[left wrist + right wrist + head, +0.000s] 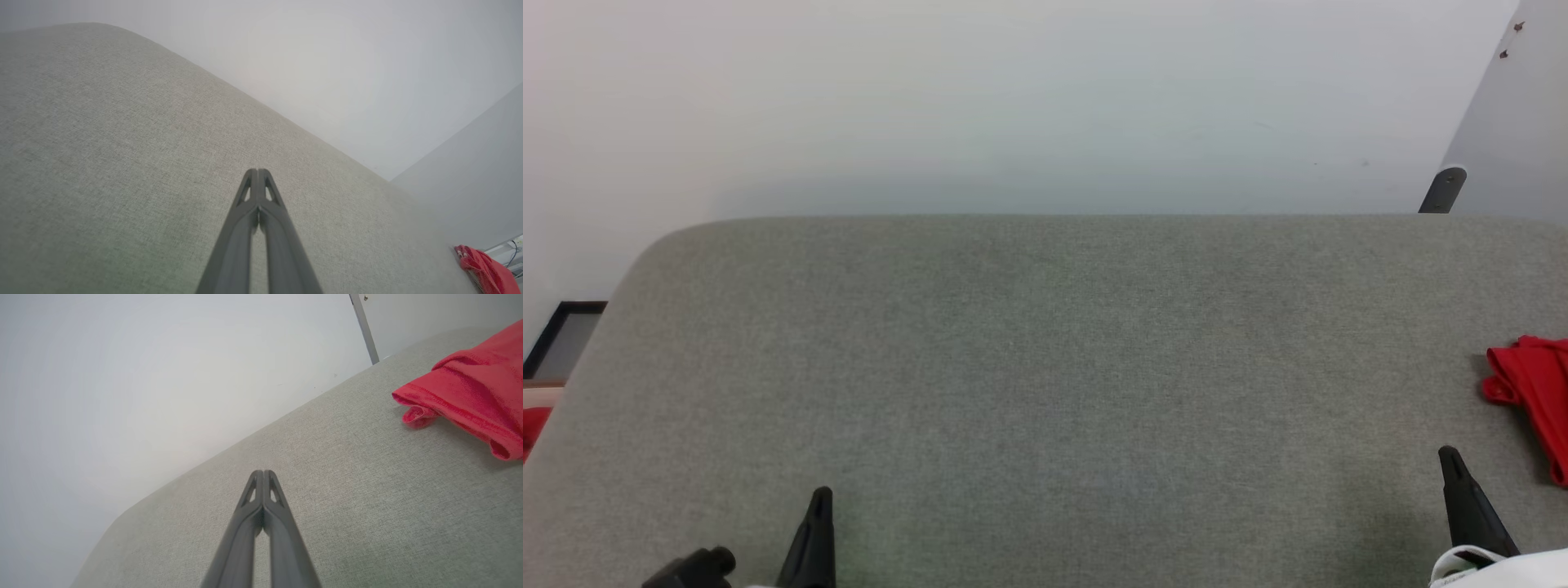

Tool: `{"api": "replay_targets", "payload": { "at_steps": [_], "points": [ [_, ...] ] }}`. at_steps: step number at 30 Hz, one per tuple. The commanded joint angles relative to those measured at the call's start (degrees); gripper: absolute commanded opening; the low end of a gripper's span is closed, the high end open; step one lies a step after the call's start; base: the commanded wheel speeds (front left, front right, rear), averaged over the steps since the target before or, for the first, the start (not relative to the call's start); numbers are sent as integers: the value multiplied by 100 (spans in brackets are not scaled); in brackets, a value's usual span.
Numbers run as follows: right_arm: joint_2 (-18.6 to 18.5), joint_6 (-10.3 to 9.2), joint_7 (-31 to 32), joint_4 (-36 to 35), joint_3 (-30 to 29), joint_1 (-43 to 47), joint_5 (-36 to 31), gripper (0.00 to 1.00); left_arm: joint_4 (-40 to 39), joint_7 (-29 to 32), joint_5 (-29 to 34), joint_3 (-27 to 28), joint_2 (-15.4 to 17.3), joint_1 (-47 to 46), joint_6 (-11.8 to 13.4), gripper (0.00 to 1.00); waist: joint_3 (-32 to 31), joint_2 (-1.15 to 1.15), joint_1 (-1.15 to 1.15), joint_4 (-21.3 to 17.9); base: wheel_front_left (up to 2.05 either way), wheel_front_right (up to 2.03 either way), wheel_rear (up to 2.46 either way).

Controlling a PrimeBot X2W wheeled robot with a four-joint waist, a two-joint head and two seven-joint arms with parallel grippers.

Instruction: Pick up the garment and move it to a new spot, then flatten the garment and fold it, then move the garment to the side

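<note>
At the near edge of the grey upholstered surface [1045, 327], my left gripper [821, 496] and right gripper [1448, 454] are both clenched on nothing, fingers pointing far. The garment [1531, 384] lies bunched at the right edge, just right of and slightly beyond the right gripper and well apart from the left, so I judge the right arm the nearer reach. Its visible red fold runs near-to-far along that edge. The rest is cut off, so I cannot tell which way the collar points. Beyond stands a pale wall [1013, 98].

Grey fabric surface [1045, 367], red garment [1535, 392] bunched at right edge
</note>
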Motion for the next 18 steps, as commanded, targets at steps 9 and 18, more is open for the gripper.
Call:
{"api": "replay_targets", "payload": {
  "at_steps": [9, 18],
  "points": [
    [67, -1, 145, 56, -86, -298, 811, 0, -24, 220, -891, 112, -26, -285, -60, 0, 20, 0, 0, -5, 0, 0, 0],
    [140, -1, 259, 159, -116, -402, 1382, 0, 17, 405, -1544, 179, -59, -401, -81, 0, 38, 0, 0, -10, 0, 0, 0]
  ]
}}
